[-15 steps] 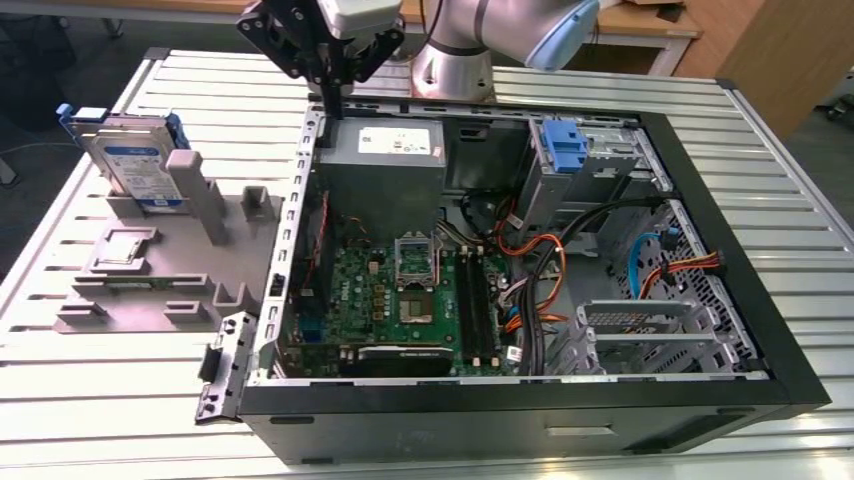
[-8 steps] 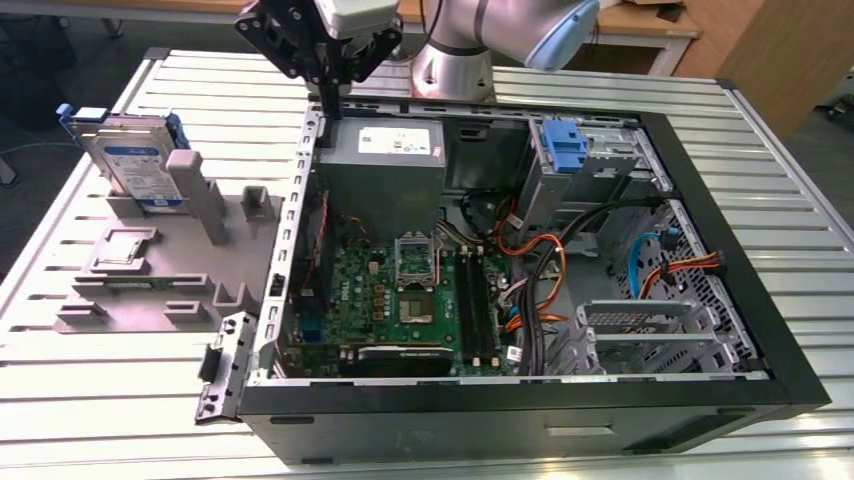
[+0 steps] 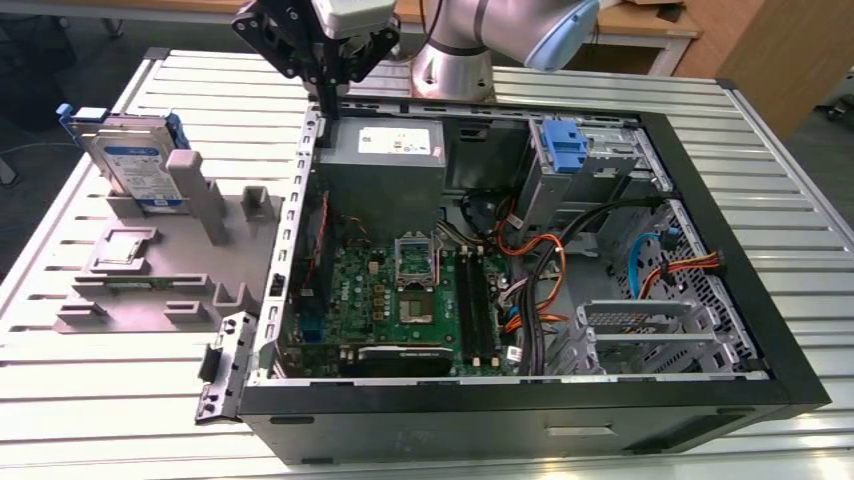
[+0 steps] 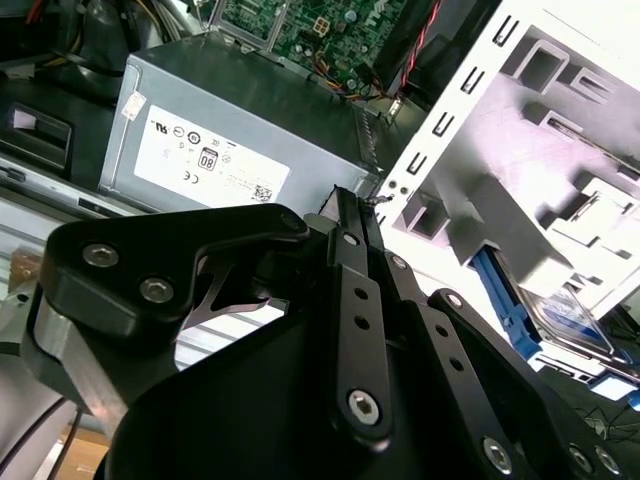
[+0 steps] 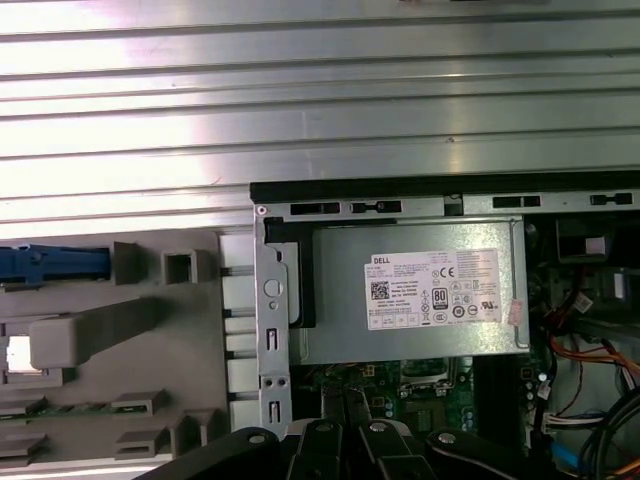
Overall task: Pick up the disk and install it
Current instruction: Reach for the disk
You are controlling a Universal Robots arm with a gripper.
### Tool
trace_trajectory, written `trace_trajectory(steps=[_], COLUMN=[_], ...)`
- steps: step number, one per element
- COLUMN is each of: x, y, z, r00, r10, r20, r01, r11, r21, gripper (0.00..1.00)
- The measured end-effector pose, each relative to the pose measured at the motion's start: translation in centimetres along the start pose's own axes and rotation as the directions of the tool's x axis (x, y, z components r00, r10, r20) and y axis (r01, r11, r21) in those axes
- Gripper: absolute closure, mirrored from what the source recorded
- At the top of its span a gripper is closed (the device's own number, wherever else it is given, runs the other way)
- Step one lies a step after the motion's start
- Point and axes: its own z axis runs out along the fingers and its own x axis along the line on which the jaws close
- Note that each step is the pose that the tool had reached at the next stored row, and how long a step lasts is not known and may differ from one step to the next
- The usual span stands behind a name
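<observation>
The disk (image 3: 134, 160) is a silver drive with a white-and-blue label in a blue carrier. It stands on edge in a grey fixture (image 3: 160, 270) at the exterior view's left, outside the computer case. The second wrist view shows its silver face (image 4: 572, 322), and the first wrist view shows a blue end of its carrier (image 5: 50, 262). My gripper (image 3: 324, 82) hangs above the case's rear corner, over the power supply, well apart from the disk. Its black fingers (image 4: 350, 260) lie together, shut on nothing. The fingers (image 5: 345, 440) also show in the first wrist view.
The open computer case (image 3: 534, 400) lies on a ribbed metal table (image 3: 747, 130). Inside are a grey power supply (image 3: 387, 150), a green motherboard (image 3: 400, 290), cables, and a drive bay with a blue bracket (image 3: 566, 145). The arm's base (image 3: 454, 60) stands behind the case.
</observation>
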Motion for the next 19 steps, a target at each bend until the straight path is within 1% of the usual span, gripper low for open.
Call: trace_trajectory(steps=[7, 19], x=[0.19, 0.97], y=[-0.01, -0.07], z=[0.0, -0.02], r00=[1.0, 1.0], r10=[0.0, 0.0], r20=[0.0001, 0.0001], r01=[0.0, 0.0], r11=[1.0, 1.0], r21=[-0.0001, -0.0001], gripper=[0.85, 0.85])
